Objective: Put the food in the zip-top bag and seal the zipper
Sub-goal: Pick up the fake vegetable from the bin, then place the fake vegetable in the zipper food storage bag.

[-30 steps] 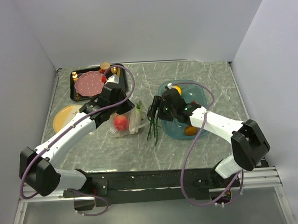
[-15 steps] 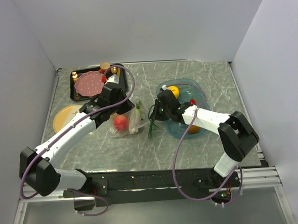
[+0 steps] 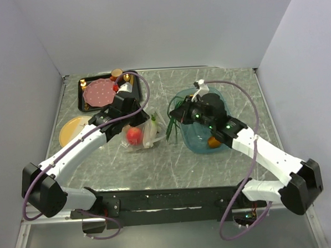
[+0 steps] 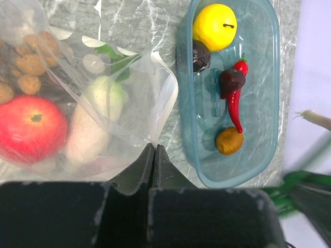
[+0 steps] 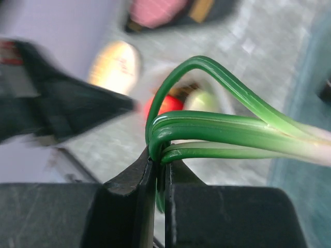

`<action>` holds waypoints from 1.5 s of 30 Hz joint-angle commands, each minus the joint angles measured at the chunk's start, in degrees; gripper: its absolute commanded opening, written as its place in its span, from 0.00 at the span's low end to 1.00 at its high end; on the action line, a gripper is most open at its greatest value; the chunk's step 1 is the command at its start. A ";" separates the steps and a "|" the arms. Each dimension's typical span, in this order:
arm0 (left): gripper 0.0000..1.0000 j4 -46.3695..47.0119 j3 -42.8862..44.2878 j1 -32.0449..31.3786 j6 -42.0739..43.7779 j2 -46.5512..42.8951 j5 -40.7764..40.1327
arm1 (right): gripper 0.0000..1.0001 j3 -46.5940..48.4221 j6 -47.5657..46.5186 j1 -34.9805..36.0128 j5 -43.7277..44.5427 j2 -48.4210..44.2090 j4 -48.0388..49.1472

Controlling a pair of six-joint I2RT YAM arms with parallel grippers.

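The clear zip-top bag (image 3: 141,137) (image 4: 119,77) lies left of centre with a red apple (image 4: 31,126), a white oblong piece (image 4: 95,121) and brown nuts (image 4: 28,62) inside. My left gripper (image 4: 154,147) (image 3: 133,123) is shut on the bag's mouth edge, where the whitish zipper (image 4: 173,90) curves open. To the right, my right gripper (image 5: 160,155) (image 3: 176,115) is shut on the green leaves (image 5: 222,129) (image 3: 171,129), held above the table between bag and teal tray (image 4: 269,103) (image 3: 194,144). A yellow fruit (image 4: 214,26), red chili (image 4: 235,111) and orange piece (image 4: 229,140) lie in the tray.
A black tray at the back left carries a pink dotted plate (image 3: 99,92) and a small brown cup (image 3: 117,73). A yellow plate (image 3: 72,129) lies near the left wall. Two dark pieces (image 4: 200,56) also sit in the teal tray.
My right gripper has shut on the green leaves and lifted them off the table, its arm swinging over the teal tray. The left gripper and bag have not moved.
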 commanded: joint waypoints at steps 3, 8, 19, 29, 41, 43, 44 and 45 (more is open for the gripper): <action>0.01 2.14 1.02 0.27 -0.17 -1.41 1.06 | 0.00 -9.46 10.31 -2.67 -13.53 -2.00 25.62; 0.01 1.35 1.81 0.35 -0.26 -2.20 0.27 | 0.00 -16.49 28.24 -9.96 -29.62 2.74 56.24; 0.01 1.52 1.28 0.44 -0.87 -2.99 -0.70 | 0.00 -17.65 63.87 -12.87 -36.14 17.69 105.61; 0.01 2.40 1.28 0.62 -1.04 -3.34 0.09 | 0.00 -15.45 64.40 -11.38 -36.05 17.25 105.26; 0.01 6.43 4.45 1.49 -3.59 -5.36 8.09 | 0.00 -10.54 64.66 -5.32 -36.67 19.71 105.87; 0.01 7.67 2.44 2.63 -5.34 -6.59 10.79 | 0.00 -9.39 64.58 -5.05 -36.41 19.97 105.87; 0.01 9.15 1.47 4.73 -6.05 -6.94 12.56 | 0.00 -9.65 64.14 -5.22 -36.06 20.23 105.78; 0.01 9.69 -0.46 5.71 -6.84 -7.99 13.62 | 0.00 -10.26 63.88 -5.22 -35.97 20.59 105.78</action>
